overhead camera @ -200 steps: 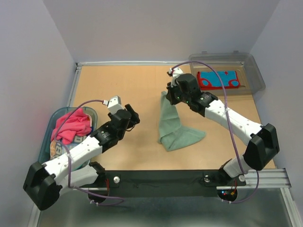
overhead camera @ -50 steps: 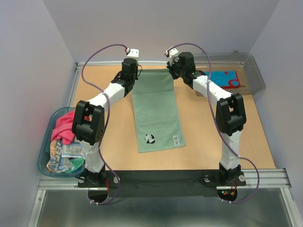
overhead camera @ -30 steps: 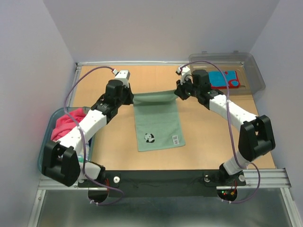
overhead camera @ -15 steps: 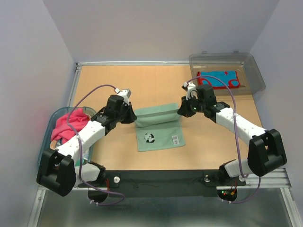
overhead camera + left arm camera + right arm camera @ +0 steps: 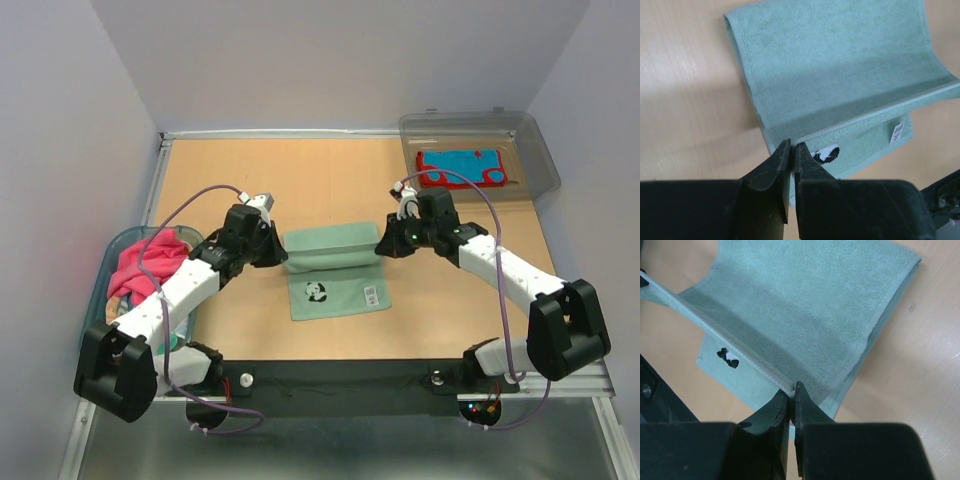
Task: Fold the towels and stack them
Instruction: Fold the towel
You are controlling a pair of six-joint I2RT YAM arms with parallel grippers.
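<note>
Green terry at the middle of the tan surface [image 5: 250, 180] in the top view: the green towel [image 5: 330, 248], doubled over, with its lifted edge held taut just above the lower layer. Pinched at that edge's 9 o'clock end by the left end effector [image 5: 283, 250] and at its 3 o'clock end by the right end effector [image 5: 383, 245]. Out at 9 o'clock, a blue-rimmed tub [image 5: 100, 300] with a pink towel [image 5: 150, 265] heaped inside; at 1 o'clock, a clear bin [image 5: 535, 150] with a blue-and-red towel [image 5: 462, 167] flat in it.

From the left wrist: left end effector [image 5: 791, 147] clamped on the hemmed corner of the green towel [image 5: 840, 65], tips pressed together around the cloth. Under the raised hem, a panda print [image 5: 825, 154] and a white label [image 5: 896, 134] on the lower layer.

From the right wrist: right end effector [image 5: 792, 390] likewise clamped on the opposite corner of the green towel [image 5: 805, 305], with the hem stretched away toward 10 o'clock and the panda print [image 5: 727, 356] beneath at 9 o'clock.
</note>
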